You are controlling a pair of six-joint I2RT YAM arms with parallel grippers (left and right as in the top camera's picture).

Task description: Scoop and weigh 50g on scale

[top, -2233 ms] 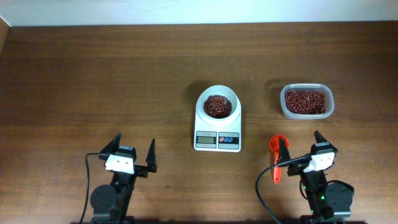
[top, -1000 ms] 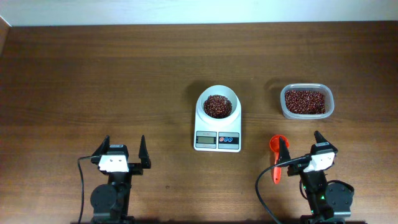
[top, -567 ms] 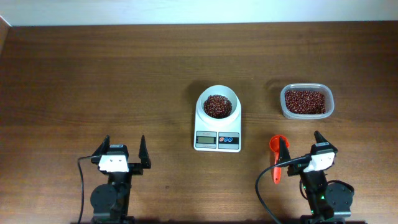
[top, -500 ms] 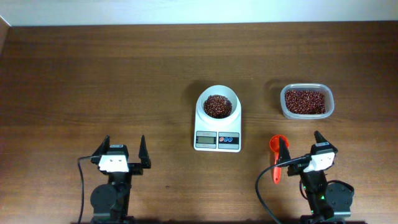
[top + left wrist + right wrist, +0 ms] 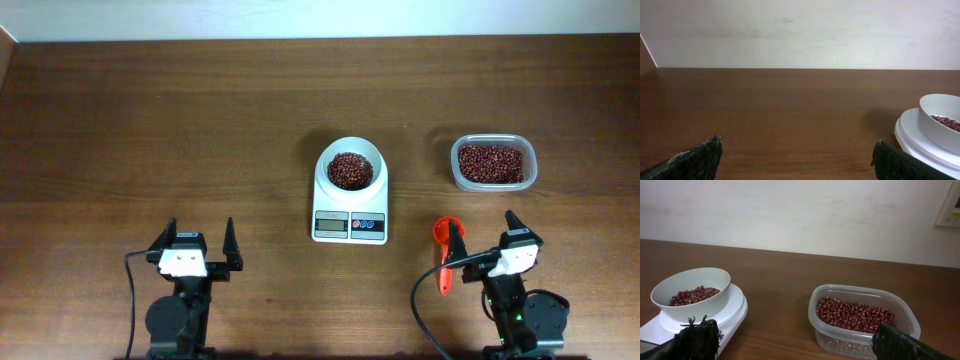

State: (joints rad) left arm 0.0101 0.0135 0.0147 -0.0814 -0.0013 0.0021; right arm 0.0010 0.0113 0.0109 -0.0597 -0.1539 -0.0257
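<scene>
1. Both arms sit at the near edge of the table (image 5: 150, 120), well apart from the scale (image 5: 349, 226). That's probably so nothing bumps it while it reads.
2. The left gripper (image 5: 199, 228) and right gripper (image 5: 483, 224) both have their jaws spread wide, with nothing in them.
3. The beans (image 5: 349, 171) being weighed are in the bowl (image 5: 326, 160) on the scale, mid-table. The spare ones fill the tub (image 5: 493, 187) to its right.
4. The scoop (image 5: 443, 270) lies on the table right beside the right gripper's inner finger, ungripped. It makes sense there, since the tub is on that arm's side.
5. Only the overhead view shows the scoop and the display, and the digits are too small to read, so there's no telling if it's at 50g.
6. The right wrist view gives the side-on look, with the beans sitting low in the bowl. The left wrist view just catches the scale's edge.
</scene>
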